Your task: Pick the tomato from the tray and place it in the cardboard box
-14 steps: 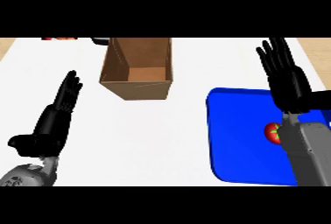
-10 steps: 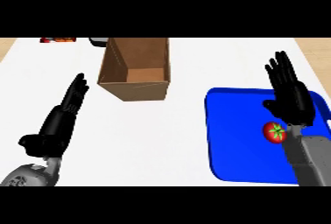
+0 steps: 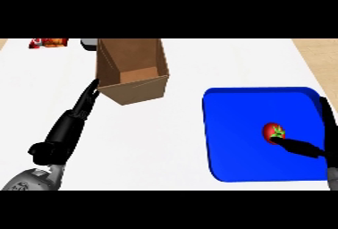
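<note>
Resting on the blue tray (image 3: 238, 134) at four o'clock, the tomato (image 3: 272, 132) is touched by the right hand's (image 3: 328, 143) thumb, the fingers held straight; the cardboard box (image 3: 132, 71) stands at eleven o'clock; the left hand (image 3: 69, 127) is stretched flat beside it.

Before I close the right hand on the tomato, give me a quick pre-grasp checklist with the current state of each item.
1. Tomato on the blue tray: ok, right of the tray's centre.
2. Right hand at the tomato: ok, one finger reaches its lower edge from the view's right edge.
3. Fingers curled round the tomato: not ok, no grasp shows.
4. Rest of the right hand's pose: cannot tell, mostly outside the view.
5. Cardboard box open: ok, nothing shows inside.
6. Left hand out of the way: ok, open beside the box's left wall, fingertips near it; contact cannot be told.
</note>
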Controlling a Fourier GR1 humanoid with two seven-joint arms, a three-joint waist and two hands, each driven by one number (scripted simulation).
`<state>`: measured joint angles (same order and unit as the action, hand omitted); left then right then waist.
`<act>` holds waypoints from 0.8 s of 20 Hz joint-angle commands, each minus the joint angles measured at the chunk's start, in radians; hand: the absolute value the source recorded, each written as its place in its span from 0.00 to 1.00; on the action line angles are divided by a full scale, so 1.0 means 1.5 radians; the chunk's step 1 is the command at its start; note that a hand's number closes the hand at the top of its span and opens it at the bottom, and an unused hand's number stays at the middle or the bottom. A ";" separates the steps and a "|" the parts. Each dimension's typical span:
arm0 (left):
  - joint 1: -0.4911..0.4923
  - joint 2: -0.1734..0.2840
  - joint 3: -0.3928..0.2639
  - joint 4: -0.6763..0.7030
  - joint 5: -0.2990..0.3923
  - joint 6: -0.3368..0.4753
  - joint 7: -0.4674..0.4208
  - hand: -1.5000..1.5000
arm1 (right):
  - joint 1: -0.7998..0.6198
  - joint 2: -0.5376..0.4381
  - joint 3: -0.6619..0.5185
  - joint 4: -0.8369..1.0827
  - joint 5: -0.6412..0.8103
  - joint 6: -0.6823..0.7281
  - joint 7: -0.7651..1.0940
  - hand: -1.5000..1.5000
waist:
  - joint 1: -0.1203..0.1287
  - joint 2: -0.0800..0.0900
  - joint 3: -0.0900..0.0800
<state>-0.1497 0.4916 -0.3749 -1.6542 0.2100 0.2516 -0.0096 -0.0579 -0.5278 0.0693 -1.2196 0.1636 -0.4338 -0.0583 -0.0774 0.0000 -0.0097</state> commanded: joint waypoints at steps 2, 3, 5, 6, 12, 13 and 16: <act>0.005 -0.009 -0.032 0.020 0.004 -0.024 0.028 0.50 | 0.082 -0.066 0.082 -0.035 0.208 -0.116 0.082 0.00 | 0.007 -0.004 -0.002; -0.015 -0.007 -0.021 0.030 0.007 -0.027 0.032 0.50 | 0.085 -0.084 0.090 -0.071 0.234 -0.115 0.114 0.00 | 0.004 -0.005 -0.002; -0.018 -0.022 -0.027 0.029 0.001 -0.017 0.037 0.50 | 0.092 -0.105 0.109 -0.141 0.278 -0.094 0.210 0.00 | 0.009 -0.006 -0.002; -0.004 -0.009 -0.029 0.034 -0.005 -0.026 0.028 0.50 | 0.116 -0.123 0.109 -0.177 0.289 -0.077 0.247 0.00 | 0.007 -0.008 -0.002; -0.026 -0.024 -0.036 0.028 0.002 -0.038 0.049 0.50 | 0.119 -0.145 0.164 -0.382 0.293 0.125 0.494 0.00 | 0.022 -0.006 0.000; -0.033 -0.016 -0.019 0.039 0.007 -0.043 0.038 0.50 | 0.110 -0.147 0.166 -0.428 0.275 0.156 0.531 0.00 | 0.021 -0.006 -0.001; -0.035 -0.012 -0.014 0.053 0.010 -0.059 0.035 0.50 | 0.092 -0.147 0.171 -0.530 0.254 0.240 0.672 0.00 | 0.035 -0.003 0.001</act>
<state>-0.1947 0.4713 -0.3975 -1.6143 0.2123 0.1980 0.0409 0.1131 -0.7379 0.3041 -1.8377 0.5684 -0.2266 0.7203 -0.0439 -0.0120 -0.0079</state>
